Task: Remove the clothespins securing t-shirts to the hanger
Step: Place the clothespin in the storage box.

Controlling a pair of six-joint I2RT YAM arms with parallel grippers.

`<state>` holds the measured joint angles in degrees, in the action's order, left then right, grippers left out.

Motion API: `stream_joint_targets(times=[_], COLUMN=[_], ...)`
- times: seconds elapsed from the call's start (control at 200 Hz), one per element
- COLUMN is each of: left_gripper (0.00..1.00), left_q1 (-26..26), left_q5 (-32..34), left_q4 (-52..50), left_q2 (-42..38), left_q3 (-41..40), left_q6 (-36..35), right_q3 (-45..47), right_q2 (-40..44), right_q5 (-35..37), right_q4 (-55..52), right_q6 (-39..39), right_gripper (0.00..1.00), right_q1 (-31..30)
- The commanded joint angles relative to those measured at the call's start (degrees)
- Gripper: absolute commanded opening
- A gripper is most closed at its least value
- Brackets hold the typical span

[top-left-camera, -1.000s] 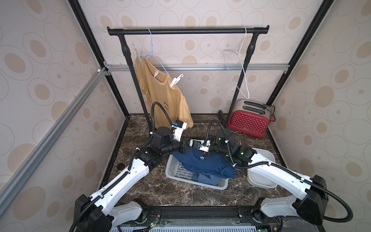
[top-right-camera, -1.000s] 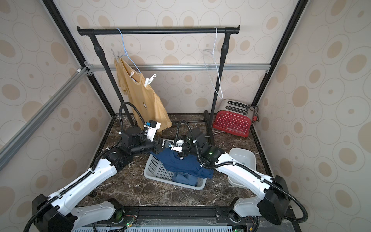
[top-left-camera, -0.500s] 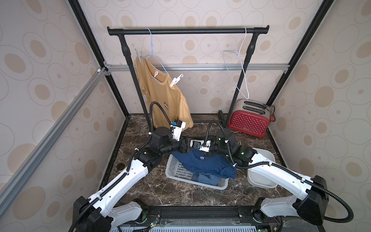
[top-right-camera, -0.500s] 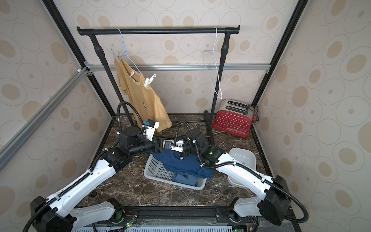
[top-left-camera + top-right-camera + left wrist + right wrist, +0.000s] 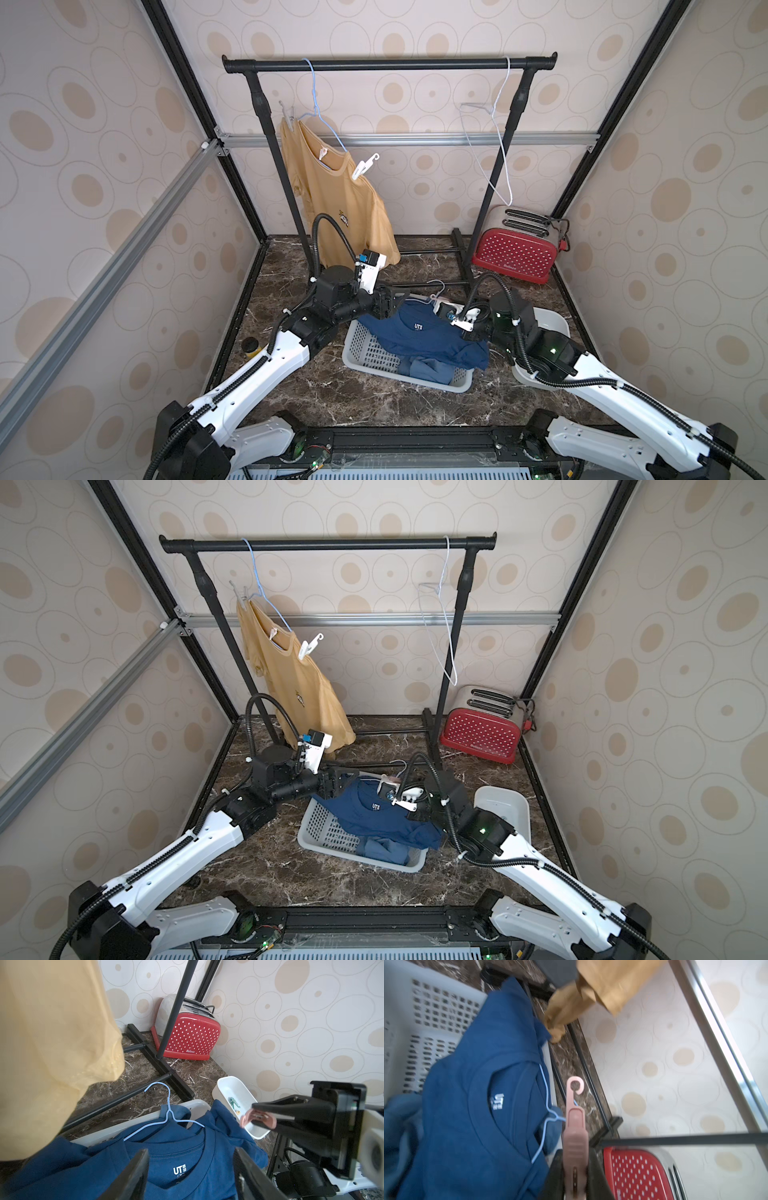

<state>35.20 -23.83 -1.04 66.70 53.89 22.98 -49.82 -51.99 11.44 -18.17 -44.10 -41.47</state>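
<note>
Right wrist view: right gripper (image 5: 575, 1169) pinches 1 pink clothespin (image 5: 574, 1122), likely light, stiff, slick; hold its ribbed tail; left gripper (image 5: 190, 1153) gapes empty.

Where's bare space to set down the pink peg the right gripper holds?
Bare dark marble floor lies in front of the grey perforated basket, and between the red dotted toaster and white plastic tub. The basket is crowded with blue t-shirts.
</note>
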Motion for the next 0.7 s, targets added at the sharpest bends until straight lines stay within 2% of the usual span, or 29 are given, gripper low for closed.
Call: stream_joint_targets(times=[0.0, 0.09, 0.3, 0.646, 0.696], left_gripper=[0.65, 0.65, 0.66, 0.67, 0.67], left_q1=[4.37, 8.2, 13.22, 18.11, 18.79], left_q5=[3.82, 7.1, 10.63, 11.52, 11.46], left_q4=[4.18, 6.68, 10.6, 13.77, 13.87], left_q2=[1.93, 3.53, 7.43, 13.11, 13.9], left_q3=[-0.49, -0.89, 0.41, 2.92, 3.77], left_q6=[-5.95, -9.03, -13.09, -15.91, -16.18], right_q3=[1.81, 2.75, 3.51, 6.66, 8.07], right_q2=[3.15, 4.98, 8.21, 5.16, 4.85], right_q5=[4.2, 5.13, 6.23, 6.35, 5.31], right_q4=[-8.12, -12.53, -16.2, -15.78, -14.91], right_q6=[6.24, 8.46, 11.84, 9.58, 8.45], right_gripper=[0.06, 0.06, 0.07, 0.07, 0.07], right_q1=[5.9, 10.71, 15.98, 25.11, 28.83])
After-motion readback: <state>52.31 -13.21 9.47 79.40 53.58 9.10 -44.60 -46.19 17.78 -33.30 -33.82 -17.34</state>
